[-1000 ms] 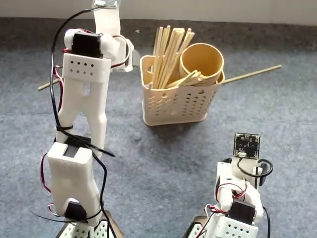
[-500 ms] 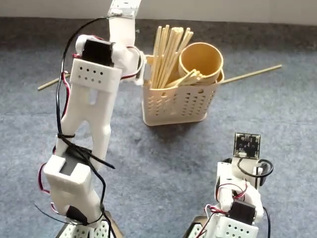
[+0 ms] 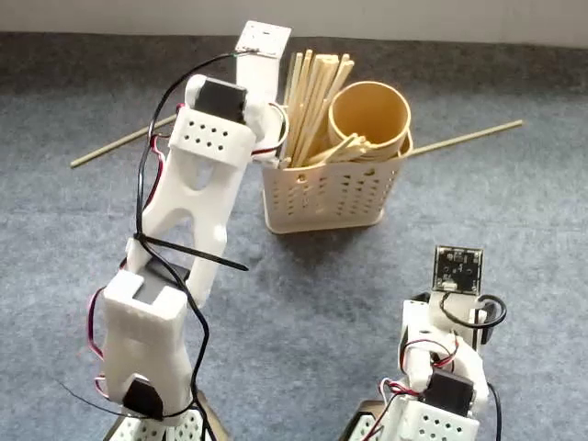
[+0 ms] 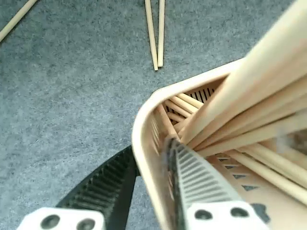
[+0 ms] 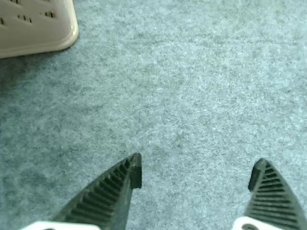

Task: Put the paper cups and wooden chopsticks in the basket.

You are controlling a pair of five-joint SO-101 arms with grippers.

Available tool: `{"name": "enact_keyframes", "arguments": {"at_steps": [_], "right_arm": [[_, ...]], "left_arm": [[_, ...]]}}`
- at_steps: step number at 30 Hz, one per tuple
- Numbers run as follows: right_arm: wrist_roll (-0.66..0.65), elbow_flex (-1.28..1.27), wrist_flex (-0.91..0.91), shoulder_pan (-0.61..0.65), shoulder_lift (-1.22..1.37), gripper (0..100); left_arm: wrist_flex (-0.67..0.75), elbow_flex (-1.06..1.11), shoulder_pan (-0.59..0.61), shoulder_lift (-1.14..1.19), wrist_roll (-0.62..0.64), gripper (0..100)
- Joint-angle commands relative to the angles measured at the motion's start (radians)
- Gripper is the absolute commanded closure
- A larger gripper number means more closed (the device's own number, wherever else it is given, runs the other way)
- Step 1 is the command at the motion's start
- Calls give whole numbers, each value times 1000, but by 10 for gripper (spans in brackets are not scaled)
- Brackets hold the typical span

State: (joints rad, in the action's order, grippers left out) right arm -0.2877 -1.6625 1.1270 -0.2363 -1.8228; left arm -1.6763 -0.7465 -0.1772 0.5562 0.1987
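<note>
The cream perforated plastic basket (image 3: 331, 197) stands on the grey carpeted counter (image 3: 303, 312). It already holds a nested stack of tan paper cups (image 3: 372, 110), at least 2 by their rims, and a leaning bundle of pale wooden chopsticks (image 3: 312, 92) too crowded to count.

I count 4 loose sticks:
- 1 left of the basket (image 3: 115, 147)
- 1 to its right (image 3: 469, 136)
- 2 side by side beyond it (image 4: 154, 33)

They look light, stiff, smooth and likely to roll, so I'd pinch one near its middle.

The left pincer (image 4: 152, 152) sits astride the basket wall, jaws apart. The right pincer (image 5: 196, 175) gapes wide over bare counter, holding nothing.
</note>
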Motion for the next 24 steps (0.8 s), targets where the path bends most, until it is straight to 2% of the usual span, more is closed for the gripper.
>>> {"name": "enact_keyframes", "arguments": {"at_steps": [1,7,15,19,21,24], "right_arm": [[-15,-114,-19,10,-8,652],[-15,-114,-19,10,-8,652],[-15,-114,-19,10,-8,652],[-15,-114,-19,10,-8,652],[-15,-114,-19,10,-8,652],[-15,-114,-19,10,-8,652]], "left_arm": [[-109,-61,64,2,-21,998],[-109,21,193,-185,-49,995],[-109,166,263,-401,-149,996],[-107,222,282,-414,-224,991],[-107,245,286,-406,-264,943],[-107,252,289,-420,-275,796]]}}
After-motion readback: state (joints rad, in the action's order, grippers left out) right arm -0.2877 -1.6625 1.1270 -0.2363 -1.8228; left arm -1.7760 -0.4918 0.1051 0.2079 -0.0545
